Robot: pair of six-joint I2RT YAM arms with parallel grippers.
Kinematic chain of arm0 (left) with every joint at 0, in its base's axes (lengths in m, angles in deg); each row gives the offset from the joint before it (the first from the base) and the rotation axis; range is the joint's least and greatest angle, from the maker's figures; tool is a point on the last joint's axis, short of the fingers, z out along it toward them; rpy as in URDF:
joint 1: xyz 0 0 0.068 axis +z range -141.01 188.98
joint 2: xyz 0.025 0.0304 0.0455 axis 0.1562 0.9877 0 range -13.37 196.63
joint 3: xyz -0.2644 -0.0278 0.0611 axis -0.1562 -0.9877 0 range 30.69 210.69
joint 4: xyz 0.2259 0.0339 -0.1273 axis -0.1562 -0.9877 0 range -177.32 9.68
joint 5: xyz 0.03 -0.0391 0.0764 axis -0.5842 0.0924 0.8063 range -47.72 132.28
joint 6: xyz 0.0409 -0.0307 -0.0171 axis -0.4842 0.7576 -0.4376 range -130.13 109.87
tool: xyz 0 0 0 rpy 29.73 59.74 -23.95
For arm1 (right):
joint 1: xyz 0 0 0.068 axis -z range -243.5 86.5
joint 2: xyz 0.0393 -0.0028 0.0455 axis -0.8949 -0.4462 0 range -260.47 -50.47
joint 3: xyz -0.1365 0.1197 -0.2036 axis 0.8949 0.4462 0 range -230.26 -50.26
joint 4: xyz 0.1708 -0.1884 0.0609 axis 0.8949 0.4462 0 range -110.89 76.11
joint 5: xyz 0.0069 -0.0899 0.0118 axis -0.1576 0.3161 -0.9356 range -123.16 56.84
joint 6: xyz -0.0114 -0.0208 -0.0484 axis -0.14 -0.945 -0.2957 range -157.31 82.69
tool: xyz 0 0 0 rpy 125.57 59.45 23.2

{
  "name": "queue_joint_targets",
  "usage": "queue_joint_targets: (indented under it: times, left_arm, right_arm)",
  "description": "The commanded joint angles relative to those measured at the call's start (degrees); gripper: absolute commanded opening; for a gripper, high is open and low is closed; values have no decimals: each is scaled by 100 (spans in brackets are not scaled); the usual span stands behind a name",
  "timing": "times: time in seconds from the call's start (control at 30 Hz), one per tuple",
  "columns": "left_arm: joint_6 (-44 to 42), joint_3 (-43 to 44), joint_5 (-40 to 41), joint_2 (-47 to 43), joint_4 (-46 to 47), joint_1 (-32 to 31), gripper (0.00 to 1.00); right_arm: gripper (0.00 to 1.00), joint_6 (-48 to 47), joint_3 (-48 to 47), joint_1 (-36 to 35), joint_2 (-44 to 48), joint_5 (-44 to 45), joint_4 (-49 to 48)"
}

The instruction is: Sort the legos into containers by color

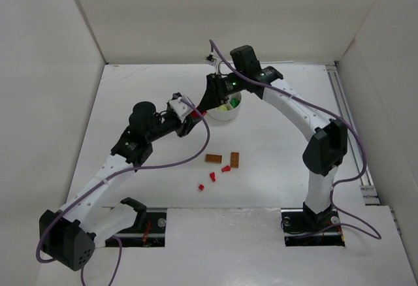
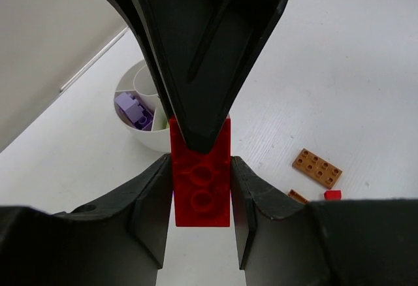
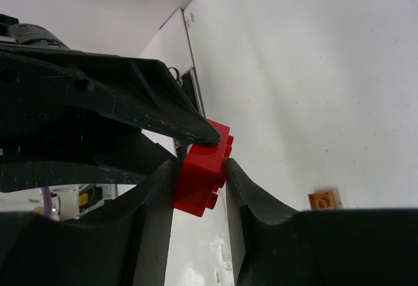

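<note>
Two tools: left tool (image 2: 201,168), right tool (image 3: 199,168) both clenched on red brick (image 2: 201,191) over white table (image 1: 150,87); white walls (image 1: 215,12) enclose.

White table (image 1: 261,181) inside plain white walls (image 1: 215,18)

All-white setup: a white tabletop (image 1: 274,168) boxed in by plain white panels, namely a back wall (image 1: 222,12), a left wall (image 1: 39,90) and a right wall (image 1: 385,103). A thin metal rail (image 1: 340,96) runs along the tabletop's right edge. The lighting is soft and even, with only faint shadows.
</note>
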Motion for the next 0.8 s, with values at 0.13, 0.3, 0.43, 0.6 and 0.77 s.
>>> queue_joint_targets:
  times: [0.13, 0.3, 0.43, 0.6, 0.77]
  left_arm:
    - [448, 355, 394, 37, 258, 5, 13]
    - [676, 407, 465, 90, 153, 5, 47]
    - [817, 346, 465, 29, 153, 5, 90]
    - [1281, 232, 876, -244, 284, 5, 100]
    - [2985, 178, 1992, -332, 356, 57, 100]
  right_arm:
    - [0, -490, -451, -34, 110, 1061, 342]
    - [0, -490, -399, 132, 338, 1546, 185]
    - [0, -490, -346, 256, 391, 1897, 114]
    - [0, -490, -293, 607, 391, 2073, -88]
    - [0, -1225, -748, 819, 67, 2995, 35]
